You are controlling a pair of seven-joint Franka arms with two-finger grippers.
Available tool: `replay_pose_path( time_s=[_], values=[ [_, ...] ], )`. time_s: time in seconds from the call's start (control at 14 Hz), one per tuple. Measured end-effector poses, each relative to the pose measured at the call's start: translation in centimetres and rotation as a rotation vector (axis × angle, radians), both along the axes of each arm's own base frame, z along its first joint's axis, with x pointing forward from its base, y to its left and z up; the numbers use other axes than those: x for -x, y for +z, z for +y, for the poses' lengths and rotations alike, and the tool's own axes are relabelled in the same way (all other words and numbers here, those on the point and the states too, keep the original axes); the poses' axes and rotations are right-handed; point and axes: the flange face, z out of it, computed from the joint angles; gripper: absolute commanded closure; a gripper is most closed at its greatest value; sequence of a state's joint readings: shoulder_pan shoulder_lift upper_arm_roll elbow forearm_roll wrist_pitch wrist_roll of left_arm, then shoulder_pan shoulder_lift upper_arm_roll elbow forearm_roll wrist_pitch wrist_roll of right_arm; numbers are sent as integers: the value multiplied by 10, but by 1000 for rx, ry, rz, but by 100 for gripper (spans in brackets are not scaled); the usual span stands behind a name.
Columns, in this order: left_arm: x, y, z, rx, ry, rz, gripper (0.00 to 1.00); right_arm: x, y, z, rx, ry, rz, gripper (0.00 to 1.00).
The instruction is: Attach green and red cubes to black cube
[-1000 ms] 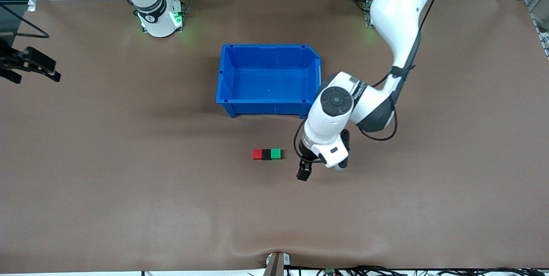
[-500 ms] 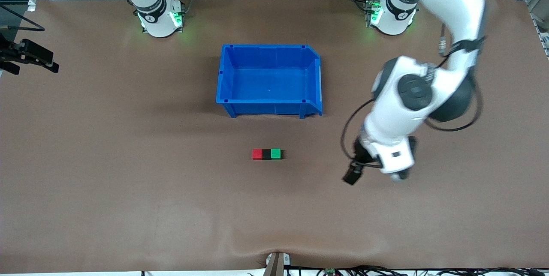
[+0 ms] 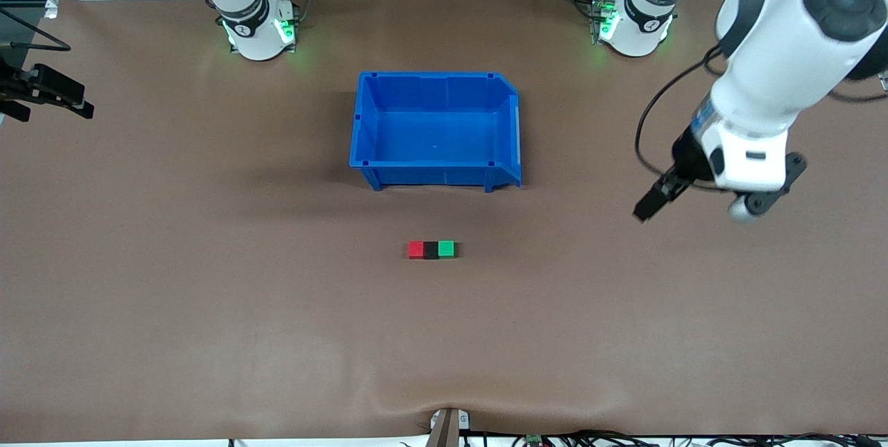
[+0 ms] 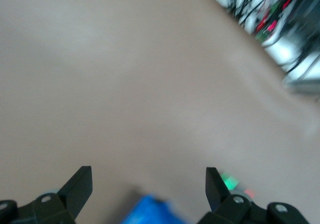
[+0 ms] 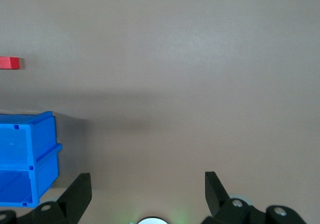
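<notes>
Sitting in one touching row on the brown table, I see the small red cube [image 3: 415, 249], matte black cube [image 3: 431, 250] and bright green cube [image 3: 446, 248], nearer the front camera than the blue plastic bin [image 3: 435, 180]. My left gripper [image 3: 649, 203] hangs empty over bare table toward the left arm's end, fingers [image 4: 80, 186] spread wide. My right gripper [image 3: 55, 101], also spread wide and empty, waits over the table edge at the right arm's end.

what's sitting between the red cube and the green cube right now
The black cube, touching both the red cube and green cube in one row, seen in the front view.
</notes>
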State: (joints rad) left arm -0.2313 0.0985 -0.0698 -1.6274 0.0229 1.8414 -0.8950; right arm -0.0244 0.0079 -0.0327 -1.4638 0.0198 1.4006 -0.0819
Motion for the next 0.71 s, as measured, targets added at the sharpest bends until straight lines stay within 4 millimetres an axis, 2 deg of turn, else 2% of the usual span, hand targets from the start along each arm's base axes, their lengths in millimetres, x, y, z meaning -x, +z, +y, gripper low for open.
replay_pose_path(
  time_s=[0.14, 0.43, 0.57, 0.71],
  values=[
    [15, 13, 36, -33, -125, 39, 0, 0, 0, 0, 0, 0, 1, 0],
    [26, 37, 114, -66, -357, 66, 0, -1, -2, 0, 0, -1, 5, 0],
    [30, 43, 129, -71, -472, 85, 0, -1, -2, -1, 0, -1, 5, 0],
    [35, 47, 126, -71, -554, 114, 0, -1, -2, -1, 0, -2, 5, 0]
  ],
)
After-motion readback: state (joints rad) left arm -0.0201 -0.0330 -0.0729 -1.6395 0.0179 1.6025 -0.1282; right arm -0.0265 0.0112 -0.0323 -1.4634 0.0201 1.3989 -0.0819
